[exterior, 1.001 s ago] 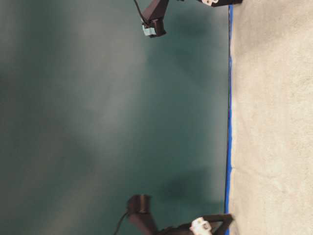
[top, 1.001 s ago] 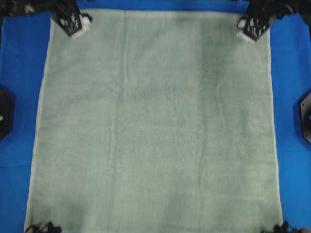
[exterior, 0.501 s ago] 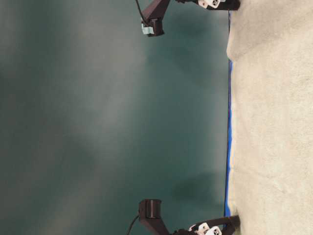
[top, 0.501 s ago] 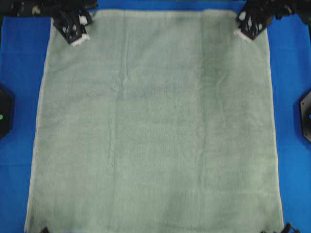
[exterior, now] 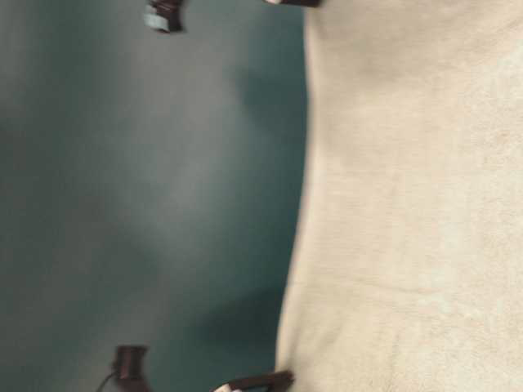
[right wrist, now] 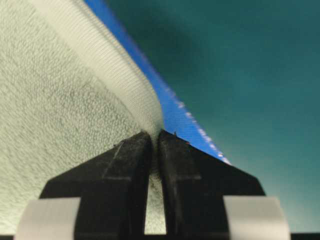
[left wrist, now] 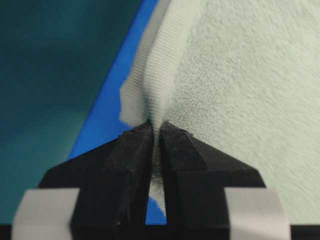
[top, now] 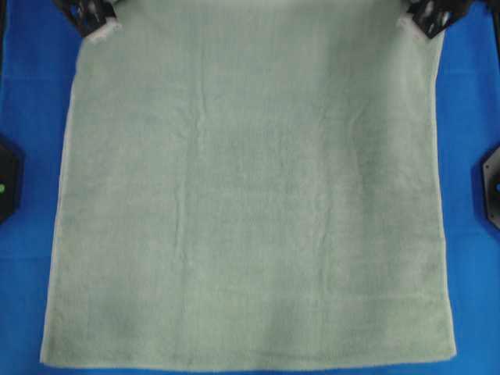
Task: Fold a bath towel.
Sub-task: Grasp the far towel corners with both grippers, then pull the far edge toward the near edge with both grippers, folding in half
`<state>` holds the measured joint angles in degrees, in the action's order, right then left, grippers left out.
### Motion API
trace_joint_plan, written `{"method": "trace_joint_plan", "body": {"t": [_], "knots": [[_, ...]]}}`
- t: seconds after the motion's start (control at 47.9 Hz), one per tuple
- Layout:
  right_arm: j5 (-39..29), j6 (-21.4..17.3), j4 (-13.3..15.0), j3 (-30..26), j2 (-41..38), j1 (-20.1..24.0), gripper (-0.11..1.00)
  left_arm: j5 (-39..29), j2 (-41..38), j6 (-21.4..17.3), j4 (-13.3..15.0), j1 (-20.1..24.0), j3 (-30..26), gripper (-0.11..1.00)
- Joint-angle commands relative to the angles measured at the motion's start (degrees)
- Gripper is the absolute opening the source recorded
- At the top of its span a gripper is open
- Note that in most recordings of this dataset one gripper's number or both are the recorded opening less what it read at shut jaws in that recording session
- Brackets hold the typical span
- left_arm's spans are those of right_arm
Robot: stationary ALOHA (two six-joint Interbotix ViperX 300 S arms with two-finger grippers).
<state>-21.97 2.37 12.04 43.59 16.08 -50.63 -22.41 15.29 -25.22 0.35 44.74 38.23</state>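
Observation:
The pale sage-green bath towel [top: 250, 195] lies spread over the blue cloth, its far edge raised off the surface. My left gripper [top: 92, 17] is shut on the towel's far left corner; in the left wrist view [left wrist: 156, 127] the hemmed edge [left wrist: 165, 65] is pinched between the black fingers. My right gripper [top: 426, 17] is shut on the far right corner; in the right wrist view [right wrist: 155, 135] the hem [right wrist: 107, 70] runs into the jaws. In the table-level view the towel [exterior: 409, 204] fills the right side.
The blue cloth [top: 31, 117] borders the towel left and right. Black arm bases sit at the left edge [top: 8, 180] and right edge [top: 492, 187]. The towel's near edge [top: 250, 364] lies flat along the bottom.
Both grippers have lifted and moved toward the top of the overhead view, carrying the far corners. The towel's far edge has risen and its near edge has slid into view.

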Motion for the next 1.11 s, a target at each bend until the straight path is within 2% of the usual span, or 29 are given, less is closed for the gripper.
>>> {"method": "trace_joint_plan", "body": {"t": [0.0,0.063,0.146,0.188,0.334,0.376,0.459,0.605,0.626,0.772,0.835,0.939,1.085], "knots": [[-2.46,-1.23,0.00,0.53,4.57,1.14,0.07,-2.90,4.04,0.70,0.09,-1.49,-0.44,0.03],[-4.22,-2.20,-0.26,1.93,6.68,3.08,0.07,-4.48,6.24,2.55,0.09,-2.90,0.88,0.03],[-6.24,-4.13,-1.58,4.48,9.93,7.82,0.07,-6.06,8.70,6.86,0.18,-4.92,3.16,0.03],[-7.29,-5.27,-2.72,5.80,11.51,10.63,0.07,-7.03,9.93,7.12,0.79,-6.68,4.66,0.03],[-11.25,-11.51,-8.44,10.02,19.34,24.08,0.07,-12.13,16.96,9.76,2.72,-18.11,9.93,0.03],[-12.13,-13.54,-9.93,10.72,21.71,28.30,0.07,-12.74,19.07,12.39,2.72,-21.88,11.16,0.03],[-13.36,-18.37,-12.83,11.78,26.28,37.88,0.07,-13.62,23.47,20.92,2.64,-30.23,13.54,0.03],[-13.45,-26.54,-13.71,12.83,28.21,53.00,0.07,-13.36,27.07,35.42,2.29,-43.95,16.79,0.03],[-13.36,-28.21,-13.71,13.01,27.77,55.72,0.07,-13.01,26.98,38.58,2.11,-47.02,17.40,0.03],[-11.60,-36.56,-13.71,13.10,23.12,66.88,0.07,-7.47,23.29,52.12,1.14,-63.19,18.37,0.03],[-10.11,-39.81,-13.62,12.66,20.39,71.02,0.07,-4.04,20.65,56.16,0.18,-68.64,17.75,0.03],[-7.29,-44.47,-13.62,11.60,15.47,77.78,0.07,-0.09,14.59,59.94,-0.09,-74.71,15.91,0.03],[-4.22,-48.34,-13.62,9.67,9.84,84.02,0.07,1.67,3.78,61.26,-0.09,-80.68,9.93,0.03]]}}
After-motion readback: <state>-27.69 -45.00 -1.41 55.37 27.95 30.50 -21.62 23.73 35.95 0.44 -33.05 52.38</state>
